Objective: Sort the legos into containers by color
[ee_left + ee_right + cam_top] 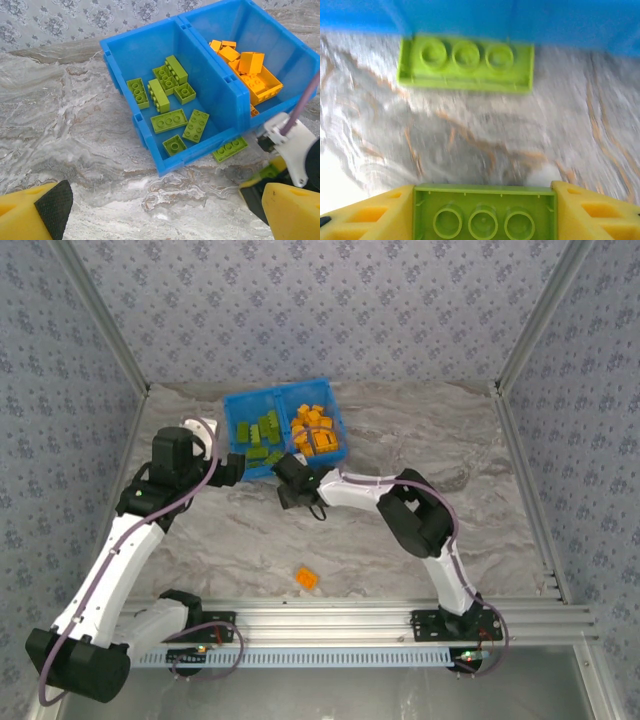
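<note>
collision risk: right gripper (484, 217) clamps a green brick (484, 202) just before the blue bin (200, 151); a hasty lift may clip its near wall and drop it. left gripper (152, 212) gapes wide.

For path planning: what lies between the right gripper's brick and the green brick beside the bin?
In the right wrist view, bare table lies between the held brick and the loose brick.

Top view overhead; wrist views near, sharing bin (145, 50) front.
</note>
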Robot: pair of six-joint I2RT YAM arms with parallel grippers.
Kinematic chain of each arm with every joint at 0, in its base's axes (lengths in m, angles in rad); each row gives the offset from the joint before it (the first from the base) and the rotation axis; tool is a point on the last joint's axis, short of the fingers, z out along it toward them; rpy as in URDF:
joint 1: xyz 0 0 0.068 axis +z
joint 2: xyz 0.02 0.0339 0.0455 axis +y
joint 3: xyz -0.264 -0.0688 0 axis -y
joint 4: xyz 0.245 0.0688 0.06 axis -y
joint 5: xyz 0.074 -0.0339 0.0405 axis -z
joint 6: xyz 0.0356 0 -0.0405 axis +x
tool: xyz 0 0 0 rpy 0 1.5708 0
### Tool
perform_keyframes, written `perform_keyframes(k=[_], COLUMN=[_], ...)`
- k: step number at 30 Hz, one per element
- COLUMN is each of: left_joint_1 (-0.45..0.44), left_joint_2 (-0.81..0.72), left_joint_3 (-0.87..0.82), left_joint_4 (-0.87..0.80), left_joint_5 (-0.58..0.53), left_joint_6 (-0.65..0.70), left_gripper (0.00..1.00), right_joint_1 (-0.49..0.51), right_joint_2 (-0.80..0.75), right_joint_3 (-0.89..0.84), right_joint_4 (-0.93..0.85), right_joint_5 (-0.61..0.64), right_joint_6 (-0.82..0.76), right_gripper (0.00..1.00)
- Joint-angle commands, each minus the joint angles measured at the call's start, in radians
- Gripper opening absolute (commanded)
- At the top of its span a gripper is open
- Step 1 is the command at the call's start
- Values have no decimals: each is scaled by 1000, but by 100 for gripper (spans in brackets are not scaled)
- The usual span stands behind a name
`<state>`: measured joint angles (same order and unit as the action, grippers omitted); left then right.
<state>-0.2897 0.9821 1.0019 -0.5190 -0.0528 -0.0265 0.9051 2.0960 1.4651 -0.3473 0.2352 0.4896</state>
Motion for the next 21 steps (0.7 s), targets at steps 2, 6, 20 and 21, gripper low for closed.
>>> perform_keyframes(k=[2,6,20,21], left_joint_1=[3,4,6,5], left_joint_2=[-15,-42,-217,-216], left_joint_3=[-9,-18,-138,-141], left_joint_4=[36,50,175,176], left_joint_5=[14,28,-92,-88], left_joint_6=[6,4,-20,-22], left_gripper=[99,99,99,99], right_joint_1=[20,39,-16,-21], right_joint_2=[-179,-262,258,306], right_joint_3=[-20,65,845,911], right_joint_4=[-72,-86,-176,-193], right_joint_5=[45,69,45,40], right_joint_6=[-7,-72,-169,-172], right_gripper=[52,52,53,53])
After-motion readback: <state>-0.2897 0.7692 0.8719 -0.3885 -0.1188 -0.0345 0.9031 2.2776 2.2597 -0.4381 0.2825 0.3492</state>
